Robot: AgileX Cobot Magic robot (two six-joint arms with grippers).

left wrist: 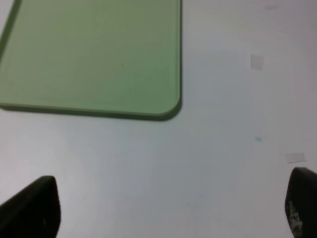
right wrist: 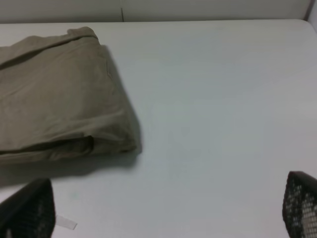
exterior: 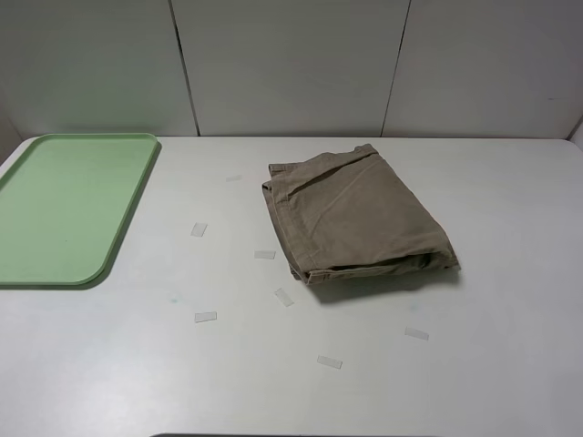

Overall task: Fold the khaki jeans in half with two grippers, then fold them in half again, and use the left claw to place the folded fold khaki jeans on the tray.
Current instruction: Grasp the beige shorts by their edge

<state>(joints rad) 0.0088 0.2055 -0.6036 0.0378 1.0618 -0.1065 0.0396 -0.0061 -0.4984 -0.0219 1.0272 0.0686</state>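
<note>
The khaki jeans (exterior: 353, 217) lie folded into a thick bundle on the white table, right of centre; they also show in the right wrist view (right wrist: 59, 116). The mint-green tray (exterior: 64, 205) lies flat at the far left with nothing on it, and it also shows in the left wrist view (left wrist: 94, 54). Neither arm shows in the exterior high view. My left gripper (left wrist: 171, 208) is open and empty above bare table near the tray's corner. My right gripper (right wrist: 166, 210) is open and empty, over the table beside the jeans' folded edge, not touching them.
Several small strips of clear tape (exterior: 205, 317) lie scattered on the table around the jeans; some show in the left wrist view (left wrist: 295, 157). A grey panelled wall (exterior: 291, 64) stands behind the table's back edge.
</note>
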